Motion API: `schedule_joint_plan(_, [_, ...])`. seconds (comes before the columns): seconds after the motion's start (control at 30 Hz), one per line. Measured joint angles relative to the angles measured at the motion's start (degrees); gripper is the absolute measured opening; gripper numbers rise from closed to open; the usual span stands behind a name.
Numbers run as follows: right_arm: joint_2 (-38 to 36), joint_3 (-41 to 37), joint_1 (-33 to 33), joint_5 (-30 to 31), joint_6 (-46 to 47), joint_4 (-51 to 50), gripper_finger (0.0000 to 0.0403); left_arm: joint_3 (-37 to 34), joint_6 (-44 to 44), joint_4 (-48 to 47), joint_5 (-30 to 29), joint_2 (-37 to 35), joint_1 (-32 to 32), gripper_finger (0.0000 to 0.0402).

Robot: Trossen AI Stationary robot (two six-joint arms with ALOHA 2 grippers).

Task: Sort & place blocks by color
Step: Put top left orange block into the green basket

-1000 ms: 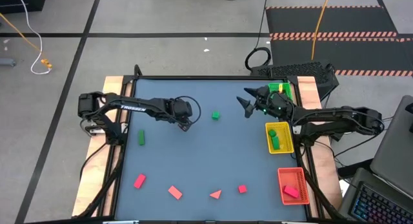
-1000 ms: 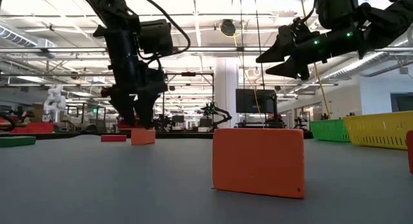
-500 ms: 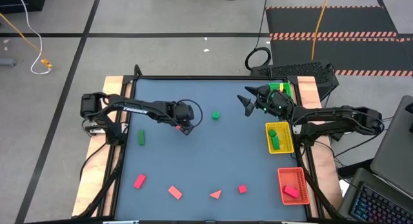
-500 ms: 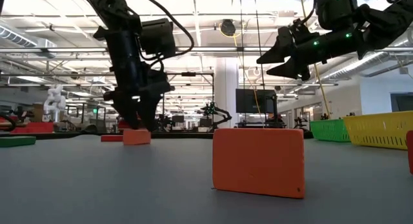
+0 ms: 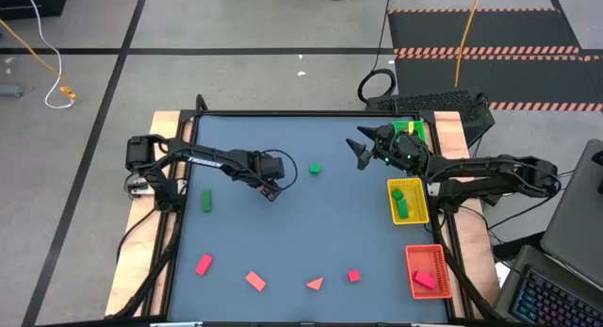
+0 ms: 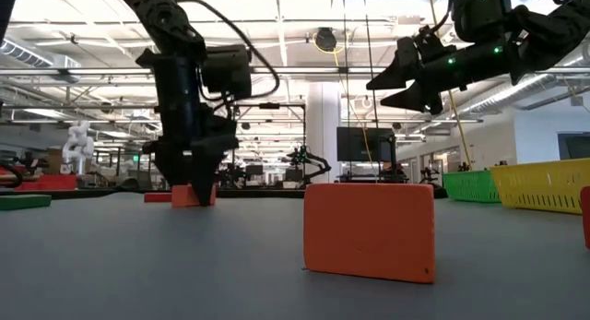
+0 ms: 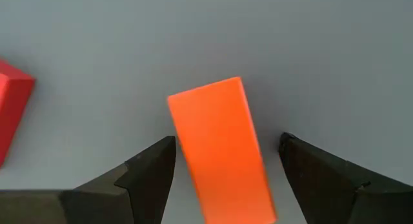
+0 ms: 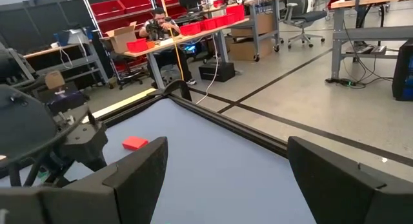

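An orange-red cuboid block lies flat on the grey table, left of the middle. My left gripper points down over it, open, with one finger on either side of the block and a gap showing at each side in the left wrist view. A second red block lies close by. My right gripper hangs open and level above the table's far right part, holding nothing. A green block lies between the two grippers.
A green cuboid lies at the left. Several red blocks lie along the near edge. On the right edge stand a green tray, a yellow tray holding green blocks and a red tray holding a red block.
My left gripper has sunk toward the table, still open, until its fingers stand around the orange-red block.
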Motion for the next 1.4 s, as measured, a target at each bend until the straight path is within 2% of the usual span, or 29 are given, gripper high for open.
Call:
schedule_joint_plan(0.17, [0.0,0.0,0.0,0.0,0.0,0.4,0.0313,0.1,2.7,1.3,0.2,1.0,0.7,0.0275])
schedule_joint_plan(0.27, [0.0,0.0,0.0,0.0,0.0,0.4,0.0313,0.0,2.8,1.2,0.4,0.3,1.0,0.026])
schedule_joint_plan(0.57, [0.0,0.0,0.0,0.0,0.0,0.3,0.0313,0.0,6.0,0.9,-0.8,-0.4,1.4,0.013])
schedule_joint_plan(0.73, [0.0,0.0,0.0,0.0,0.0,0.3,0.0313,2.8,11.3,1.6,-0.2,-0.4,1.5,0.013])
schedule_joint_plan(0.83, [0.0,0.0,0.1,-1.1,-0.6,0.3,0.0313,4.8,16.5,5.8,0.0,-0.4,0.7,0.013])
schedule_joint_plan(1.07, [0.0,0.0,0.1,-13.3,-3.5,0.3,0.0313,7.9,29.2,24.7,4.3,-0.5,-2.2,0.0143])
schedule_joint_plan(1.23, [0.0,0.0,0.3,-21.4,-1.8,0.2,0.0313,8.1,35.2,33.5,6.9,-0.5,-4.7,0.014])
schedule_joint_plan(1.33, [0.0,0.0,0.6,-22.0,3.3,-1.2,0.0313,8.1,40.0,36.3,4.2,-0.5,-5.9,0.0133])
schedule_joint_plan(1.4, [0.0,0.0,0.5,-22.7,8.2,-3.0,0.0313,8.1,43.8,37.4,-1.6,-0.5,-7.0,0.0133])
